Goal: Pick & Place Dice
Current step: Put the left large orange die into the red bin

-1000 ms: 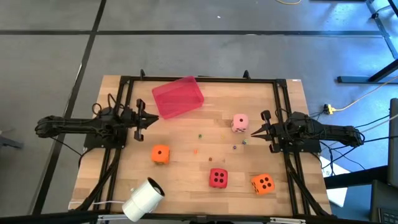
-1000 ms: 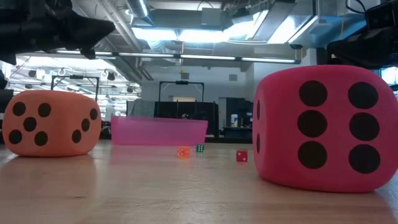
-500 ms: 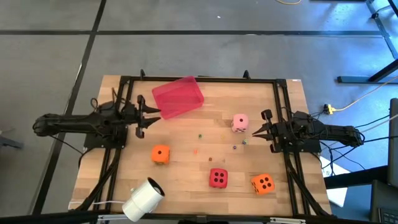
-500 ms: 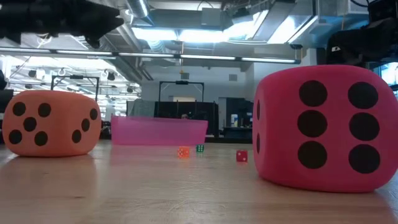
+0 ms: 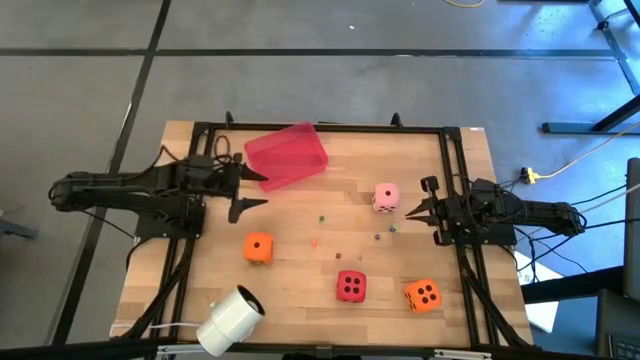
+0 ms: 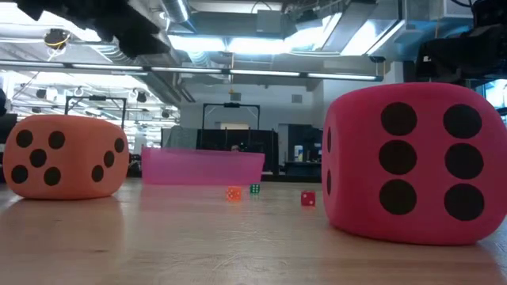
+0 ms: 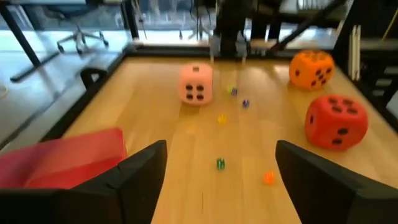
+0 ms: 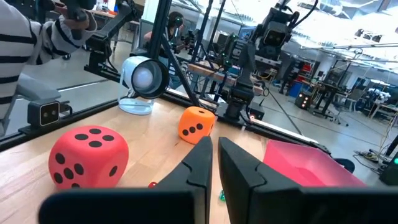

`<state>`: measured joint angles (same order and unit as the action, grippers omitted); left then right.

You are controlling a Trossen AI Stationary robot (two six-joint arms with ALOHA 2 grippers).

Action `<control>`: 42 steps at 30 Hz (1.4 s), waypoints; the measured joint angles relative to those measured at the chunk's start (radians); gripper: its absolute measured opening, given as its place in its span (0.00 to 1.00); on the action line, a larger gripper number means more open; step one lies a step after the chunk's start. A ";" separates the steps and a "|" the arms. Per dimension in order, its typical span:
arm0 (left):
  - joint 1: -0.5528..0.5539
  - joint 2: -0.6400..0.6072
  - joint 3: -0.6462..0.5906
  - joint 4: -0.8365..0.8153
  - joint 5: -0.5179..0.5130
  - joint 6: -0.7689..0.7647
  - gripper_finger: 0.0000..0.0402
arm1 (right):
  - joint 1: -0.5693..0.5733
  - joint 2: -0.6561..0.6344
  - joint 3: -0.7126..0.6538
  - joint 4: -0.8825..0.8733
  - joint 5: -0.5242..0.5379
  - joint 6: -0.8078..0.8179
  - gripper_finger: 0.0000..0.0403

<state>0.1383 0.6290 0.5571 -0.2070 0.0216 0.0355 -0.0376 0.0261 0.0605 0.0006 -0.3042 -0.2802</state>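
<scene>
Four big dice [image 5: 384,197] lying loose toward the surface's [image 5: 300,295] near and right edges, waiting untouched, left tool [image 5: 250,190] spreading released near the red tray [image 5: 287,155], right tool [image 5: 410,212] clenched, empty, beside the pink one.

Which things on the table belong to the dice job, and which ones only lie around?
Belong to the job:
- pink die
- red die
- orange die near the left arm
- orange die near the right arm

Only lying about:
- red tray
- tiny coloured dice
- white lamp
</scene>
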 joint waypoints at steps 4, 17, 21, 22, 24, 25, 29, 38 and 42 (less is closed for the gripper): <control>0.000 0.037 0.005 0.009 0.003 0.061 0.77 | 0.000 0.000 0.000 0.000 0.000 0.003 0.07; 0.000 0.048 0.012 0.032 -0.066 0.020 0.78 | 0.000 0.000 0.000 0.000 0.000 0.008 0.07; 0.000 0.048 0.011 0.051 -0.066 0.018 0.78 | 0.000 0.000 0.000 0.000 0.000 0.009 0.07; 0.000 0.049 0.011 0.055 -0.066 0.022 0.78 | 0.000 0.000 0.000 0.000 0.000 0.010 0.07; 0.000 0.058 0.011 0.047 -0.066 0.031 0.78 | 0.000 0.000 0.000 0.000 0.000 0.010 0.07; 0.000 0.062 0.010 0.044 -0.066 0.036 0.78 | 0.000 0.000 0.000 -0.001 0.000 0.010 0.07; 0.000 0.084 0.010 0.032 -0.056 0.041 0.78 | 0.000 0.000 0.000 -0.001 0.000 0.024 0.07; -0.004 0.162 0.010 0.008 0.136 0.064 0.85 | 0.000 0.000 0.000 -0.001 0.000 0.057 0.07; -0.023 0.192 0.010 0.003 0.135 0.065 0.86 | 0.000 0.000 0.000 -0.001 0.000 0.056 0.07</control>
<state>0.1157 0.8208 0.5667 -0.2037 0.1567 0.1007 -0.0379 0.0261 0.0605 -0.0006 -0.3042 -0.2240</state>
